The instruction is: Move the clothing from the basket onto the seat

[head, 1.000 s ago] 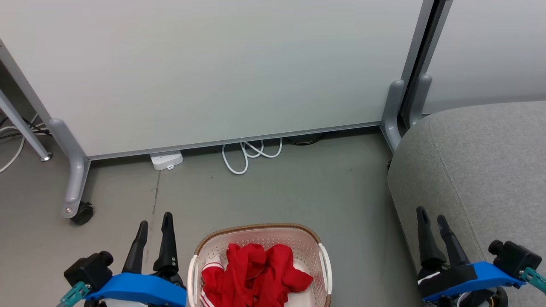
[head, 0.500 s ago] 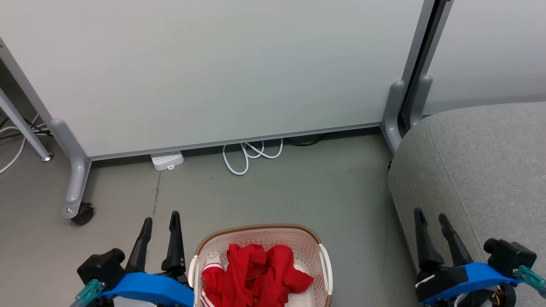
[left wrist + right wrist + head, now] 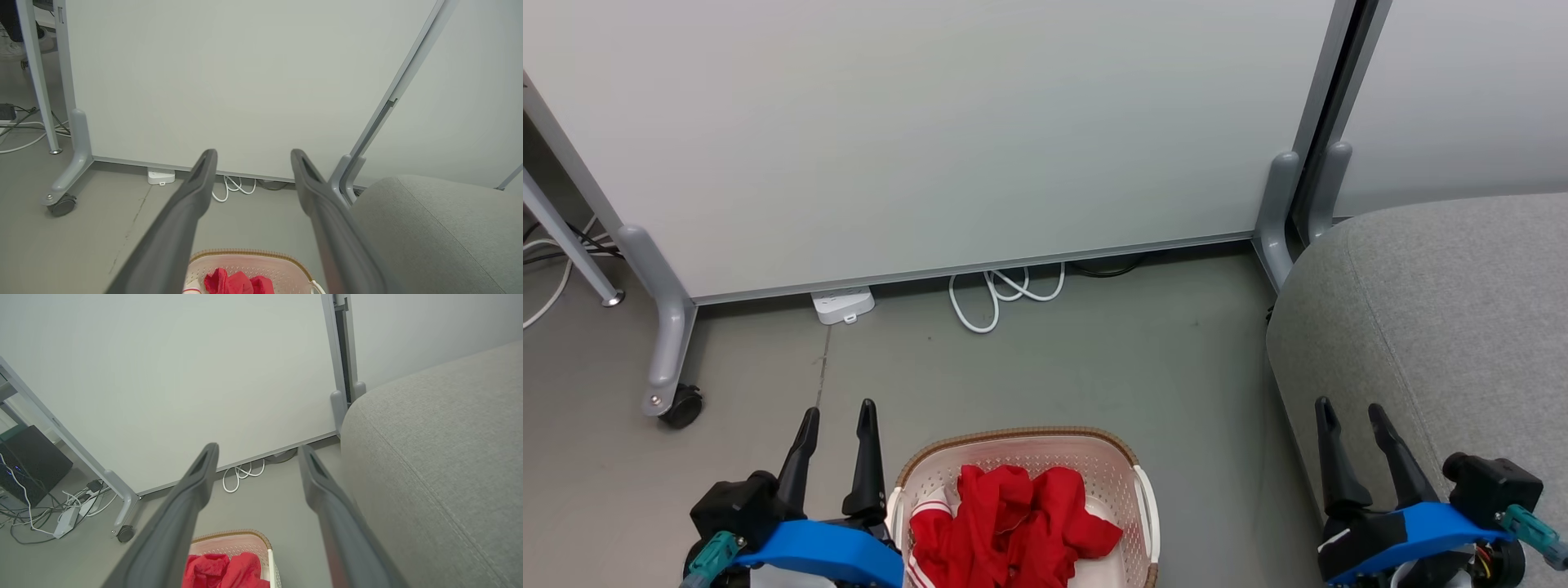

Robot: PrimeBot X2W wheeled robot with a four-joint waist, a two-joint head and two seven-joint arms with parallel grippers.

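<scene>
The red clothing (image 3: pixel 1013 523) lies crumpled in the cream basket (image 3: pixel 1111 453) with a brown rim, at the bottom centre of the head view; a white striped band shows at its left. My left gripper (image 3: pixel 837 412) stands open just left of the basket, nothing between its fingers. Over the left edge of the grey seat (image 3: pixel 1445 310) at the right, my right gripper (image 3: pixel 1347 408) is open and holds nothing. In the left wrist view the left gripper (image 3: pixel 253 155) points over the basket (image 3: pixel 249 255) and clothing (image 3: pixel 237 281). The right wrist view has the right gripper (image 3: pixel 257 451), clothing (image 3: pixel 224 571), seat (image 3: pixel 441 457).
A pale partition panel (image 3: pixel 931 122) on grey wheeled feet (image 3: pixel 670 400) stands behind the basket. A white power strip (image 3: pixel 841 306) and a looped white cable (image 3: pixel 1001 294) lie on the grey floor at its base. More cables (image 3: pixel 61 506) and a dark box (image 3: pixel 28 461) are at far left.
My left gripper has moved right and a little forward, closer to the basket's left side. The right gripper stayed in place. Basket and clothing have not moved.
</scene>
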